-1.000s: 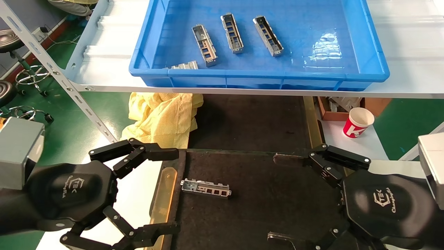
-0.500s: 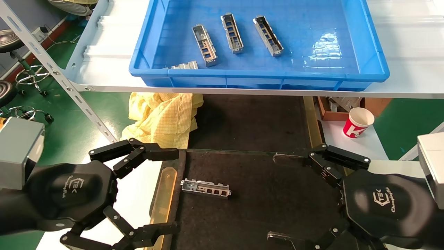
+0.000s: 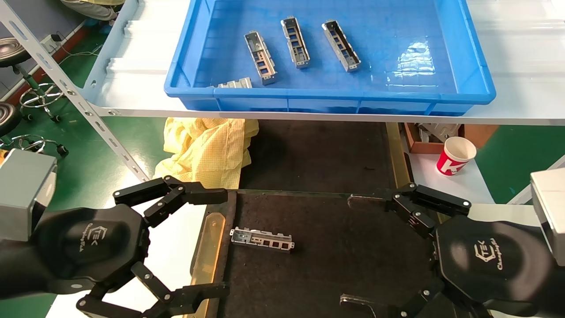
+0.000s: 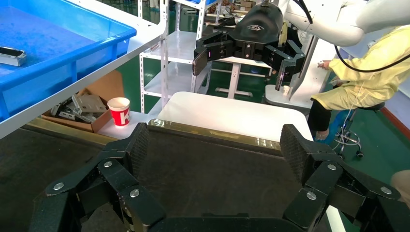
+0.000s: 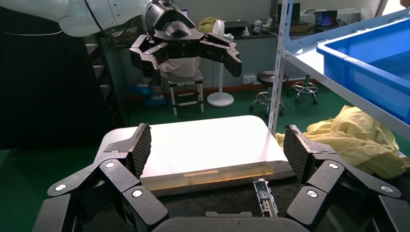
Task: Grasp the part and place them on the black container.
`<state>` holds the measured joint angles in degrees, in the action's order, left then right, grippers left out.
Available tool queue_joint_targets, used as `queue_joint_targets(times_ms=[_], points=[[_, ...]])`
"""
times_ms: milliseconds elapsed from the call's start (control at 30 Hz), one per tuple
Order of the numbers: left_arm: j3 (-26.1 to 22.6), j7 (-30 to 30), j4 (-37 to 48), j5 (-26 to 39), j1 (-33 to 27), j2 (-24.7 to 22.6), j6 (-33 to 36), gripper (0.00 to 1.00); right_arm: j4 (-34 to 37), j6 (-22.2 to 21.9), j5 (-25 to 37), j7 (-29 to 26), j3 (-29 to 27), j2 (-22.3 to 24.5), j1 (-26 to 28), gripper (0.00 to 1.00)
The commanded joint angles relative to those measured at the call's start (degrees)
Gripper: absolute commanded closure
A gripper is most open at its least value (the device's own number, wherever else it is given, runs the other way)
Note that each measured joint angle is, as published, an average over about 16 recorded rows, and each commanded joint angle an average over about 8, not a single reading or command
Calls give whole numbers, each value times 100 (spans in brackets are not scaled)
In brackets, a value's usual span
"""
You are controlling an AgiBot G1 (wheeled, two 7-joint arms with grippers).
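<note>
One silvery part (image 3: 261, 239) lies on the black container (image 3: 344, 247), near its left amber strip; it also shows in the right wrist view (image 5: 265, 197). Three more parts (image 3: 295, 42) lie in the blue bin (image 3: 329, 95) on the shelf above. My left gripper (image 3: 220, 240) is open and empty, raised at the container's left edge. My right gripper (image 3: 351, 251) is open and empty, raised at its right side. Each wrist view shows the other gripper across the container, in the left wrist view (image 4: 241, 53) and the right wrist view (image 5: 188, 50).
A short ribbed grey block (image 3: 236, 83) sits at the bin's front left corner. A yellow cloth (image 3: 207, 148) lies left under the shelf. A red and white paper cup (image 3: 456, 155) and a cardboard box (image 3: 435, 134) stand right. A person in yellow (image 4: 360, 82) sits beyond.
</note>
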<state>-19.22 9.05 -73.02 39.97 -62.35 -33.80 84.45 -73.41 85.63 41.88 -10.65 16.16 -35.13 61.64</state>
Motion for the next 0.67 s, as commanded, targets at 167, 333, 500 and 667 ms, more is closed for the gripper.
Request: queue_joint_targets(times_ms=[167, 333, 500, 667], points=[[0, 0, 0, 0, 0, 0, 0, 0, 1, 0, 0, 0, 0, -1, 0, 0], [0, 0, 0, 0, 0, 0, 0, 0, 1, 0, 0, 0, 0, -1, 0, 0], [0, 0, 0, 0, 0, 0, 0, 0, 1, 0, 0, 0, 0, -1, 0, 0], [0, 0, 0, 0, 0, 0, 0, 0, 1, 0, 0, 0, 0, -1, 0, 0]])
